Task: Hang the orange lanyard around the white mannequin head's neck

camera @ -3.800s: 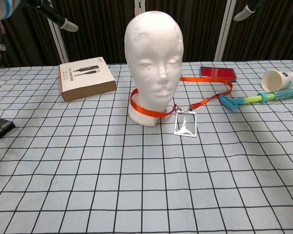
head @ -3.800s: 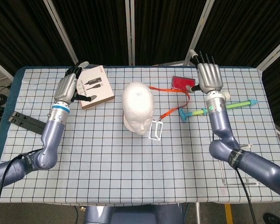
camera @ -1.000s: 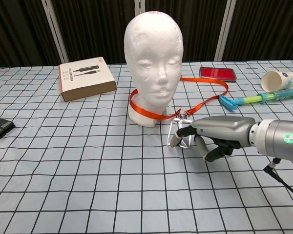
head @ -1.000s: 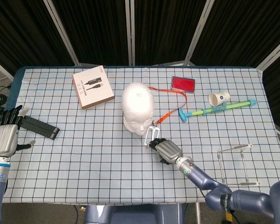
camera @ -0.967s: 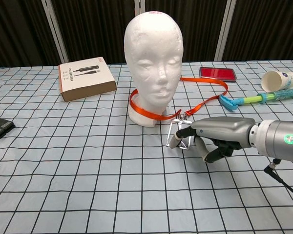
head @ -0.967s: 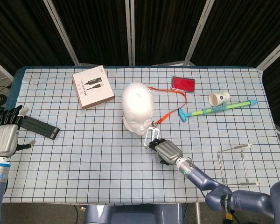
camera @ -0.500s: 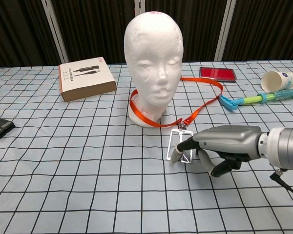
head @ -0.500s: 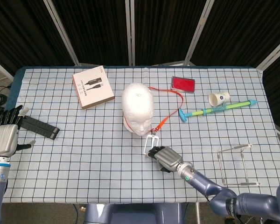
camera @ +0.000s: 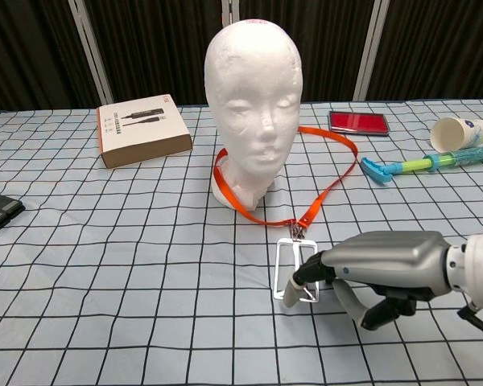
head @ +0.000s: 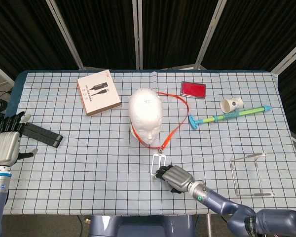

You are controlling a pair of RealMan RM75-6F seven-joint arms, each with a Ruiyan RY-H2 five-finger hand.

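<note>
The white mannequin head (head: 146, 114) (camera: 253, 104) stands upright at the table's middle. The orange lanyard (head: 173, 127) (camera: 330, 186) lies in a loop around its base and trails toward the front. At the strap's end hangs a clear badge holder (head: 158, 162) (camera: 294, 269). My right hand (head: 176, 177) (camera: 380, 273) presses a fingertip on that badge holder near its lower edge, low over the table in front of the head. My left hand (head: 6, 146) hovers off the table's left edge, fingers spread, holding nothing.
A brown box (head: 98, 92) (camera: 142, 129) lies back left, a red case (head: 193, 89) (camera: 358, 121) back right. A paper cup (head: 231, 103) (camera: 460, 132) and a teal-green stick tool (head: 228, 116) lie right. A black bar (head: 41, 134) lies left, a wire stand (head: 250, 174) front right.
My right hand has drawn the badge holder toward the table's front, away from the head. The lanyard has straightened and pulled tighter around the head's base. The left hand is still.
</note>
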